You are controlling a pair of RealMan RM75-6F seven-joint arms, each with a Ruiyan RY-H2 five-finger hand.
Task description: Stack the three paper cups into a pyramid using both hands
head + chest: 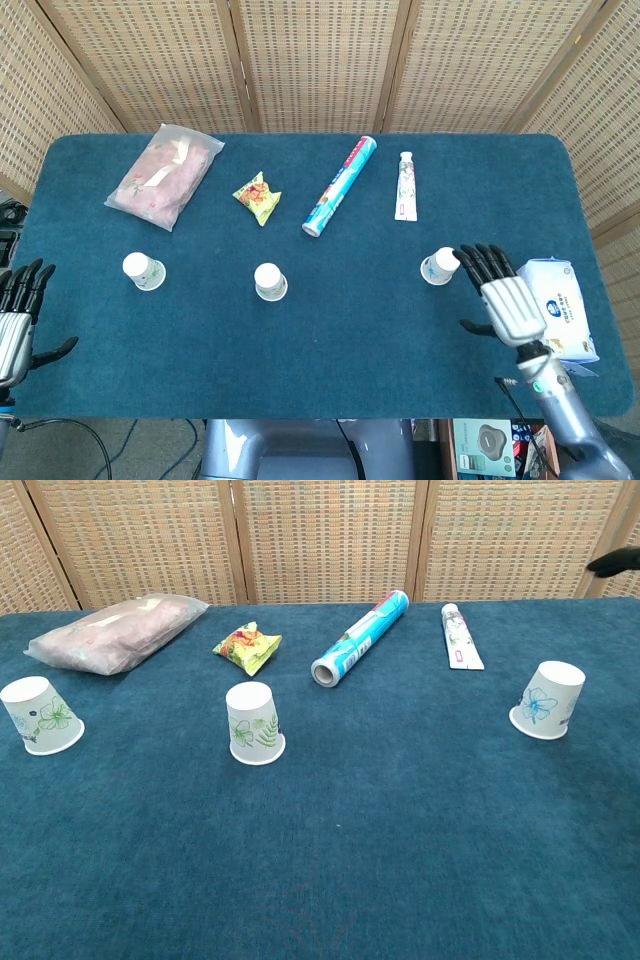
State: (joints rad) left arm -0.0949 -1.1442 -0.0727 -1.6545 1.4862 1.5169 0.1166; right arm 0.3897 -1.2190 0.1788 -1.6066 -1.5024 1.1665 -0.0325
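Cups upside down and well apart in a row along the table's front half, left cup, middle cup, right cup; right hand spread empty just beside the last, left hand open at the left edge: reaching step, grasp next.

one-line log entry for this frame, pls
stage: reach | right hand: open, beside right cup | left hand: open, at table edge | cups: all apart, upside down
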